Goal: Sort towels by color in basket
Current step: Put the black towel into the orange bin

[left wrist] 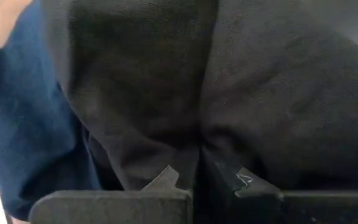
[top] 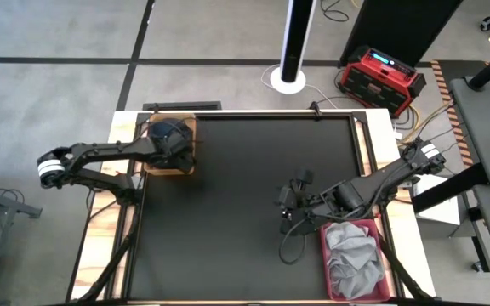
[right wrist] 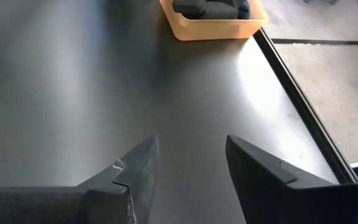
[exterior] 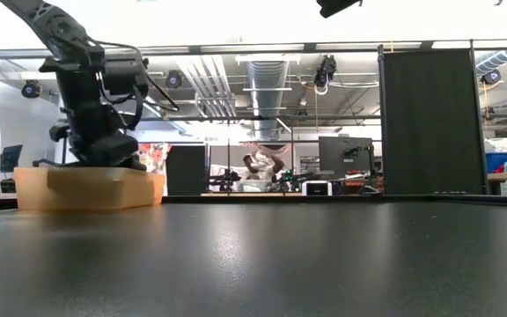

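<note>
Left claw (top: 170, 136): closed, pressed into dark towels (left wrist: 166, 87) inside orange basket (top: 185, 166). Right claw (right wrist: 188, 168): open, empty, beside red basket (top: 326, 246) of grey towels (top: 351, 255).

Lab: exposed ceiling ducts (exterior: 267, 75), cluttered benches (exterior: 324, 187)

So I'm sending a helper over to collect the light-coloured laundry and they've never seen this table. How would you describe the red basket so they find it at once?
Start at the black table and go to the corner under the right arm, opposite the orange plastic basket of dark towels. There sits the red basket, the only red container, heaped with grey towels.
</note>
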